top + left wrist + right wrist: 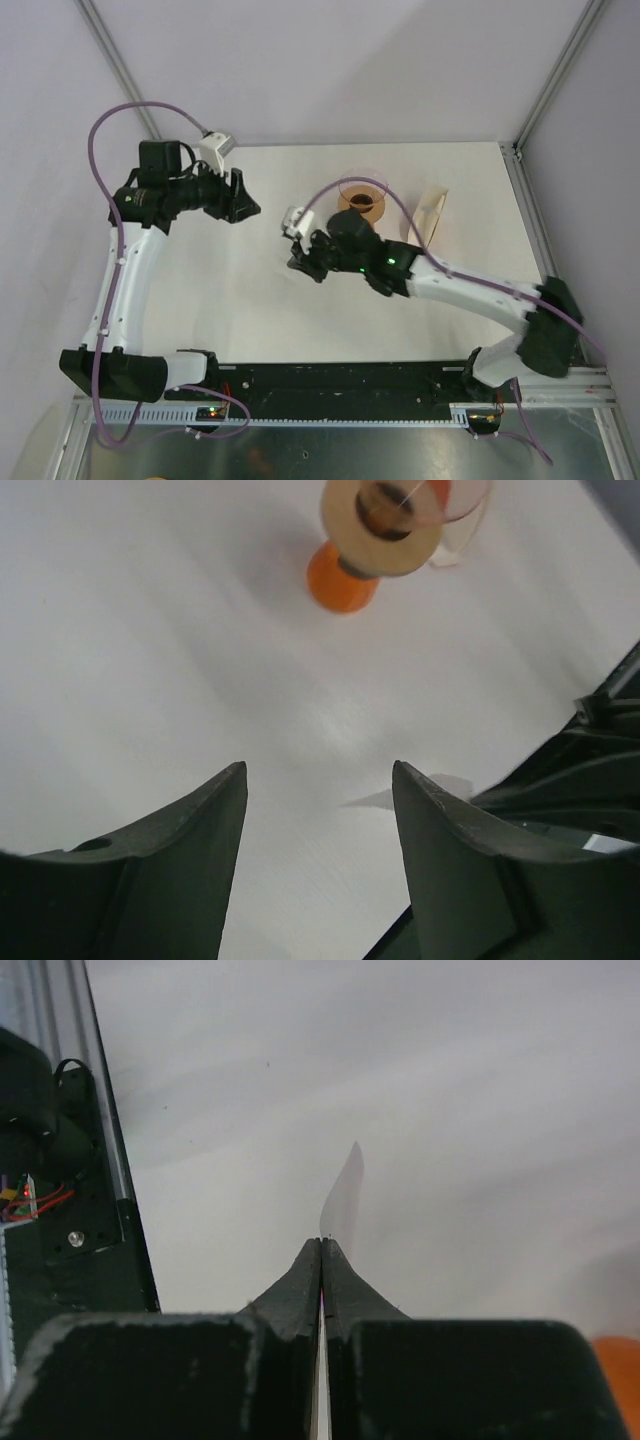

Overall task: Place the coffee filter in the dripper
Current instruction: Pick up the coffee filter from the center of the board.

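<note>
My right gripper (322, 1241) is shut on the coffee filter (345, 1192), a thin white sheet seen edge-on that sticks up past the fingertips. In the top view this gripper (299, 261) hovers over the middle of the table, left of and nearer than the dripper (362, 184). The dripper, a clear pinkish funnel, sits on a brown ring over an orange beaker. My left gripper (249, 205) is open and holds nothing, further to the left. Its wrist view shows the open gripper (318, 770), a white corner of the filter (448, 783) behind the right finger, and the dripper (462, 500) at the top.
The brown ring (372, 532) and orange beaker (338, 582) stand under the funnel. A cream bundle of filters (432, 213) leans at the back right. The right arm's dark body (590, 780) fills the left wrist view's right edge. A metal frame rail (527, 205) borders the table's right side.
</note>
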